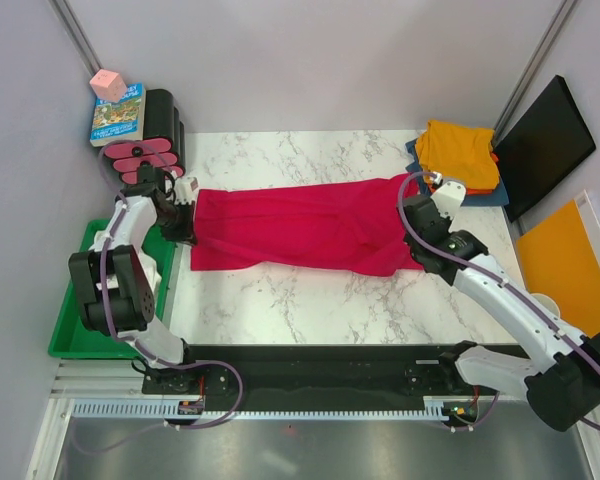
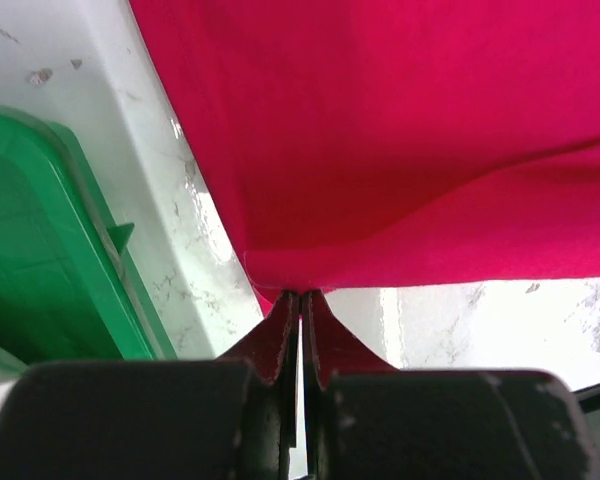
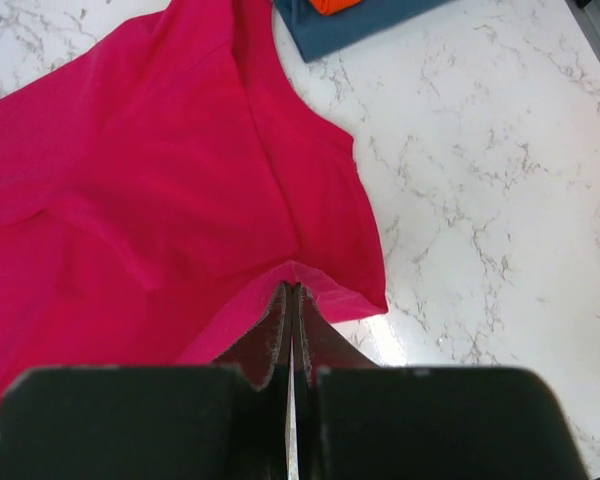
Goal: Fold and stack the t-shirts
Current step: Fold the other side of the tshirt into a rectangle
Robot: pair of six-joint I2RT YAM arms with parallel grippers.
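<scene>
Now mid-fold, I judge: the crimson t-shirt lies across mid-frame, left gripper and right gripper each pinching an end (jaws tight on cloth); next, both should carry that edge over together.

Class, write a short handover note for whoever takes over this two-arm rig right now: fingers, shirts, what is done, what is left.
Left gripper: fingers shut on the left end of the crimson-red cloth t-shirt.
Right gripper: fingers shut on its right end.
The shirt lies stretched across the white marble table.
Done: a folded pile at the far right corner, yellow-orange t-shirt on top, blue one underneath.
Left: fold the red shirt smaller and add it to the pile.
</scene>
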